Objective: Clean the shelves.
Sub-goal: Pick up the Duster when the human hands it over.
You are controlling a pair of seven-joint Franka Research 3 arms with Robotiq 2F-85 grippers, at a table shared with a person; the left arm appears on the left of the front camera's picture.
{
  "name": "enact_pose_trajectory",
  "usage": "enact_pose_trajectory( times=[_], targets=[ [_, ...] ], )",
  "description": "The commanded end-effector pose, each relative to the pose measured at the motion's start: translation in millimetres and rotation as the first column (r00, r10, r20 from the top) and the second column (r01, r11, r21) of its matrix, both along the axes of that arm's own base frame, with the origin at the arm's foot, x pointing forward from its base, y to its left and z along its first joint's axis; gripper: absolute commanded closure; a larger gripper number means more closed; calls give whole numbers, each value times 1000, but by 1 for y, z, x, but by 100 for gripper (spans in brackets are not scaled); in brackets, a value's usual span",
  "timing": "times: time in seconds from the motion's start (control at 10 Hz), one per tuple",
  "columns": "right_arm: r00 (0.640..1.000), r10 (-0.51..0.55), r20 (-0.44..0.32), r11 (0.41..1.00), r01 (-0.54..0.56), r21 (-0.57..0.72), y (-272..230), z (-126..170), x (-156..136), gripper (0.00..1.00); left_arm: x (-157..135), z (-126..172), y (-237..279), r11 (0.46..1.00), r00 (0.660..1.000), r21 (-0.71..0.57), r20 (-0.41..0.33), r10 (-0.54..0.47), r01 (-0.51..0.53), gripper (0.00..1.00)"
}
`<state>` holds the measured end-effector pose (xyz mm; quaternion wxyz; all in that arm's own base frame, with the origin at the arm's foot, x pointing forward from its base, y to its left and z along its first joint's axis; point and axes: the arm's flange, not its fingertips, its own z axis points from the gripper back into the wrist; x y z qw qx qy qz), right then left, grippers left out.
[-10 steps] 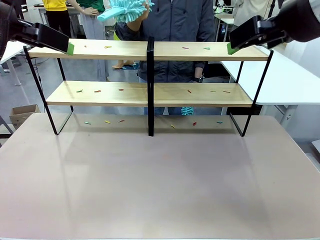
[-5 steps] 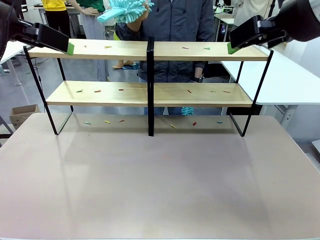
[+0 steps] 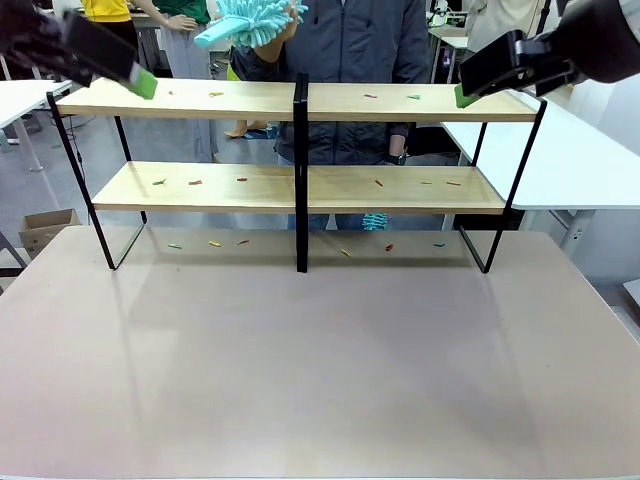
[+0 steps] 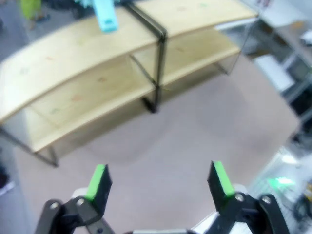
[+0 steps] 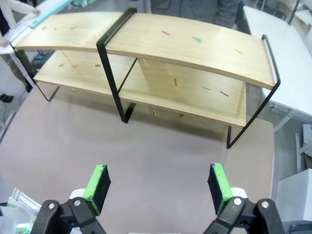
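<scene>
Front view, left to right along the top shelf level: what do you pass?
left gripper → teal duster → shelves' centre post → right gripper → white table

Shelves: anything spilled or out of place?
Yes. Small coloured scraps lie scattered over both boards of the shelves and on the table beneath them. Otherwise the shelves stand straight, with no visible damage.
</scene>
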<state>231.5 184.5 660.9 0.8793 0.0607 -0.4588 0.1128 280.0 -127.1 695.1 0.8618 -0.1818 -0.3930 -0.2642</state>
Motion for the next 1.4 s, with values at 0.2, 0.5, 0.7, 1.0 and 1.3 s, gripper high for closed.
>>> enact_pose_trajectory(
  times=[0.2,0.5,0.7,1.0,1.3],
  targets=[
    [1000,2,-1,1000,-2,7,0,0,0,0,28,17,31,989,992,-110,-56,-110,104,0],
    [1000,2,-1,1000,-2,7,0,0,0,0,47,25,54,969,978,-198,-112,-174,150,0],
    [1000,2,-1,1000,-2,7,0,0,0,0,122,38,66,905,863,-393,-390,-322,160,0],
    [1000,2,-1,1000,-2,7,0,0,0,0,211,25,76,770,814,-637,-424,-397,44,0],
    [1000,2,-1,1000,-2,7,0,0,0,0,290,-22,41,752,781,-655,-507,-364,-75,0]
  ],
)
